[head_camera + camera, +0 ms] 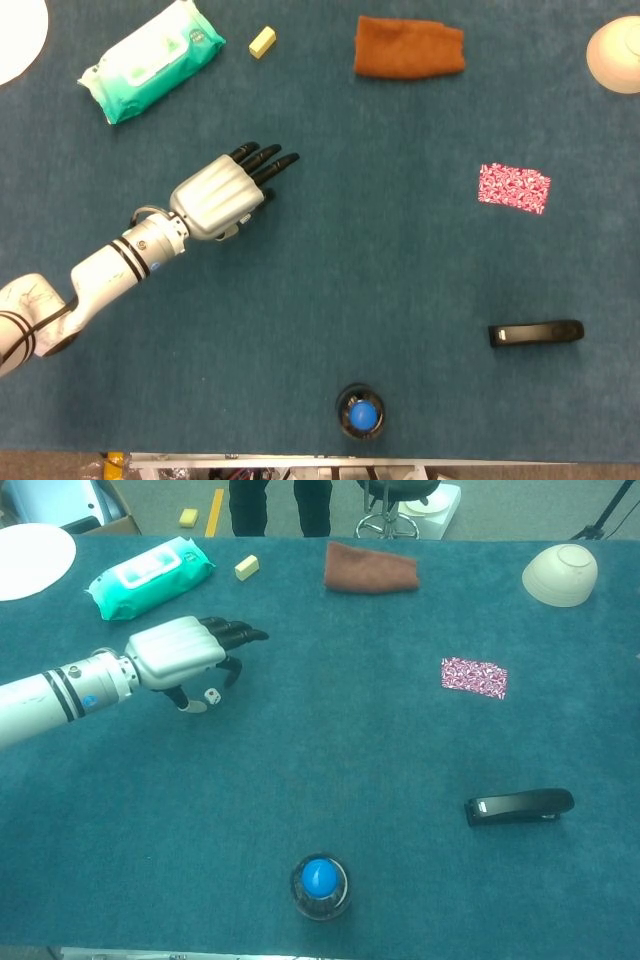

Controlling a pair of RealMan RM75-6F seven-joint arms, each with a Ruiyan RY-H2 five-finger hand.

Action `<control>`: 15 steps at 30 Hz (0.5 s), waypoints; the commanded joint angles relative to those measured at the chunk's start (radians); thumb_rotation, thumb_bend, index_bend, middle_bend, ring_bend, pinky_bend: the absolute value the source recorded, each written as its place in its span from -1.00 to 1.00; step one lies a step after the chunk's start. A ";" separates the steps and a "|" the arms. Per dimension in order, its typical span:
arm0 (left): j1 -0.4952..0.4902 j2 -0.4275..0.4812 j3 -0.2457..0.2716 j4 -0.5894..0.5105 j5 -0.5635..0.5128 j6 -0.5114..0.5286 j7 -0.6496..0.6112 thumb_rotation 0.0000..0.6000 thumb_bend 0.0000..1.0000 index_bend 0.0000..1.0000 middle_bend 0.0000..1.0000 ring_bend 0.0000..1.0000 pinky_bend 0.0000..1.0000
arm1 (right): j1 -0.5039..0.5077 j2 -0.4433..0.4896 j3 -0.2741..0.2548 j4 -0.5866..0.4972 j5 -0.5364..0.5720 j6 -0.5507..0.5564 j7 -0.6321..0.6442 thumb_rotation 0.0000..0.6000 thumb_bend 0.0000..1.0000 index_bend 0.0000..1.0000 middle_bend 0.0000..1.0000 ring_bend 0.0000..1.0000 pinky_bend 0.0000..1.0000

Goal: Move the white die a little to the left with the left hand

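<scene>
The small white die (212, 695) lies on the blue table cloth, seen in the chest view just under the dark fingers of my left hand (175, 652). The thumb reaches down to the cloth close on the die's left, and one curled finger hangs at its right. In the head view my left hand (215, 195) covers the die, palm down with the fingers stretched toward the upper right. The hand grips nothing that I can see. My right hand shows in neither view.
A green wipes pack (150, 58) and a yellow block (262, 41) lie beyond the hand. An orange cloth (408, 47), a bowl (618, 45), a red patterned card (514, 187), a black stapler (535, 332) and a blue-lidded jar (360, 412) lie to the right and front.
</scene>
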 commanded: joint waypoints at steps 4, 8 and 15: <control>-0.005 -0.005 0.001 0.006 -0.006 -0.015 0.005 1.00 -0.65 -0.04 -1.00 -1.00 -0.69 | -0.004 0.004 0.000 0.001 -0.001 0.004 0.005 1.00 -1.00 -0.20 -0.53 -0.62 -0.43; -0.006 -0.010 0.000 0.014 -0.012 -0.021 0.003 1.00 -0.60 -0.03 -1.00 -1.00 -0.68 | -0.005 0.003 -0.001 0.004 0.000 0.003 0.009 1.00 -1.00 -0.20 -0.53 -0.62 -0.43; -0.001 -0.014 0.002 0.026 -0.020 -0.022 -0.003 1.00 -0.55 0.00 -1.00 -1.00 -0.65 | -0.005 0.000 0.000 0.007 0.000 0.001 0.012 1.00 -1.00 -0.20 -0.53 -0.62 -0.43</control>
